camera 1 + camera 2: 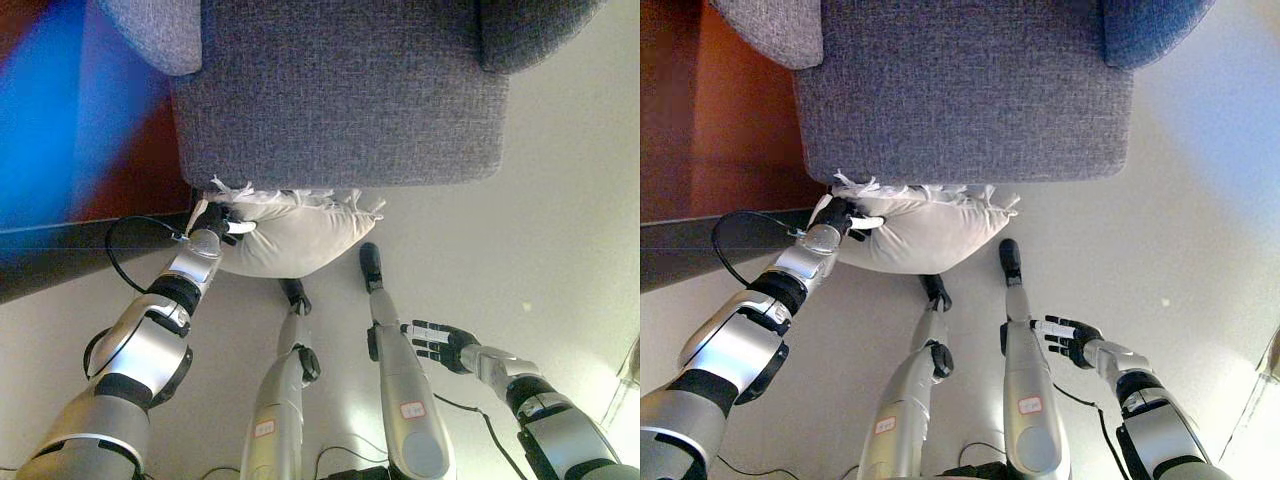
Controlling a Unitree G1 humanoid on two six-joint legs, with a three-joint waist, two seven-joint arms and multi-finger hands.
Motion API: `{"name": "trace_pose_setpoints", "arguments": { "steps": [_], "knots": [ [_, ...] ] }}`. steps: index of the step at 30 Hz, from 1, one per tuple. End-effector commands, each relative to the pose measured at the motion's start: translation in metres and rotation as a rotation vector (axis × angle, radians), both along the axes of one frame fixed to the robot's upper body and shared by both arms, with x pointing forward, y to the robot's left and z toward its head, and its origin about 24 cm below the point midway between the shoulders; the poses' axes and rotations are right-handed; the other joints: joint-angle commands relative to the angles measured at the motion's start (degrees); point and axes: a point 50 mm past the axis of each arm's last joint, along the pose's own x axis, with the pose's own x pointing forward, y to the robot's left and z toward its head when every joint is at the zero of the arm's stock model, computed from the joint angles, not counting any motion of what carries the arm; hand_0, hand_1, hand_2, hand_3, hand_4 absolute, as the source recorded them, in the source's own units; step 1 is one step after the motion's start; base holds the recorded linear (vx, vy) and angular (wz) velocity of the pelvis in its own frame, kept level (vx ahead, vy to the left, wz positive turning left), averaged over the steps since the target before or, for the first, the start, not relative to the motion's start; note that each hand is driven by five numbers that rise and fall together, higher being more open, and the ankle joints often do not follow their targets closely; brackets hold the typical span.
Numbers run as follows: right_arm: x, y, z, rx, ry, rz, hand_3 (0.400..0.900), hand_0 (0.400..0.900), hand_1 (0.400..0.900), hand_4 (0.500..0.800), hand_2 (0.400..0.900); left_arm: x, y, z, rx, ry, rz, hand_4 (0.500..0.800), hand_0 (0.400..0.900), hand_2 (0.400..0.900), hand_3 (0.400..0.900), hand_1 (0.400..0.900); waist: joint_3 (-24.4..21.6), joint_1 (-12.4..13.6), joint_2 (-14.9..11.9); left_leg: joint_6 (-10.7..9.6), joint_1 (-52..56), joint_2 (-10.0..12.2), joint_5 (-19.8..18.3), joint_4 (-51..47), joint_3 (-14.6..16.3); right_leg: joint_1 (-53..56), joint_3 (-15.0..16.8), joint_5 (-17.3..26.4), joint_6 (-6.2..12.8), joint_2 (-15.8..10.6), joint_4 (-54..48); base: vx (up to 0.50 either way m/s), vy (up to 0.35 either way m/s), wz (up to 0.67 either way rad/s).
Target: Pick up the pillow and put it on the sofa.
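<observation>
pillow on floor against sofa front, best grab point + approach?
Probably the left end of the pillow, where the left hand already sits on it. Come from the robot's side: the far edge with the fringe lies against the sofa. The right hand hangs open, apart from the pillow.

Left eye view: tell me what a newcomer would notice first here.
A grey fabric sofa fills the top of the view. A white fringed pillow lies on the pale floor against the sofa's front edge. The left hand is on the pillow's left end, fingers curled at it, while the right hand hangs open at lower right.
</observation>
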Motion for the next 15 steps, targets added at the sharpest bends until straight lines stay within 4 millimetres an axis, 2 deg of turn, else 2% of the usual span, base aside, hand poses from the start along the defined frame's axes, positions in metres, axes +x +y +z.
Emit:
{"name": "trace_pose_setpoints", "arguments": {
  "steps": [1, 6, 10, 12, 13, 15],
  "knots": [
    [-0.02, -0.011, -0.012, -0.01, 0.09, -0.033, 0.9, 0.9, 0.9, 0.8, 0.9, 0.018, -0.024, 0.045, -0.051, -0.148, -0.112, 0.5, 0.4, 0.4, 0.4, 0.4, 0.4, 0.5, -1.2, -8.2, 5.6, -0.1, -2.2, 0.3, 3.2, 1.8, 2.6, -1.7, 3.89, 1.7, 1.7, 0.01, -0.033, 0.06],
    [-0.025, -0.011, -0.017, -0.003, 0.118, -0.057, 0.9, 0.9, 0.9, 0.8, 0.9, 0.012, -0.037, 0.031, -0.045, -0.125, -0.211, 0.5, 0.4, 0.4, 0.4, 0.4, 0.4, 0.9, -0.9, -8.0, 12.1, -0.7, -3.8, 0.2, 2.4, 8.0, 1.7, -2.5, 3.9, 1.2, 1.3, 0.03, -0.02, 0.05],
    [-0.035, -0.013, -0.024, 0.0, 0.15, -0.079, 0.9, 0.9, 0.9, 0.8, 0.9, 0.006, -0.039, 0.018, -0.059, -0.111, -0.255, 0.5, 0.4, 0.4, 0.4, 0.4, -0.7, 1.3, -0.4, -7.7, 16.6, -1.2, -4.9, 0.1, 1.8, 12.6, 1.3, -3.2, 3.93, 0.8, 1.1, 0.04, -0.012, 0.05],
    [-0.035, -0.013, -0.024, 0.0, 0.15, -0.079, 0.9, 0.9, 0.9, 0.8, 0.9, 0.006, -0.039, 0.018, -0.059, -0.111, -0.255, 0.5, 0.4, 0.4, 0.4, 0.4, -0.7, 1.3, -0.4, -7.7, 16.6, -1.2, -4.9, 0.1, 1.8, 12.6, 1.3, -3.2, 3.93, 0.8, 1.1, 0.04, -0.008, 0.03],
    [-0.048, -0.016, -0.032, 0.003, 0.188, -0.104, 0.9, 0.9, 0.9, 0.8, 0.9, 0.0, -0.04, 0.007, -0.058, -0.102, -0.288, 0.5, 0.4, 0.4, 0.4, 0.4, -3.3, 2.0, 0.1, -7.5, 19.0, -1.5, -5.7, 0.2, 1.6, 15.2, 0.9, -4.1, 3.82, 0.5, 1.1, 0.11, -0.03, 0.13],
    [-0.065, -0.019, -0.041, 0.004, 0.233, -0.129, 0.9, 0.9, 0.9, 0.8, 0.9, -0.006, -0.041, 0.0, -0.043, -0.098, -0.327, 0.5, 0.4, 0.4, 0.4, 0.4, -6.1, 2.7, 0.5, -7.2, 21.9, -1.6, -6.5, 0.0, 1.7, 18.5, 0.2, -5.1, 3.89, 0.1, 1.0, 0.13, -0.035, 0.16]
  ]
}}
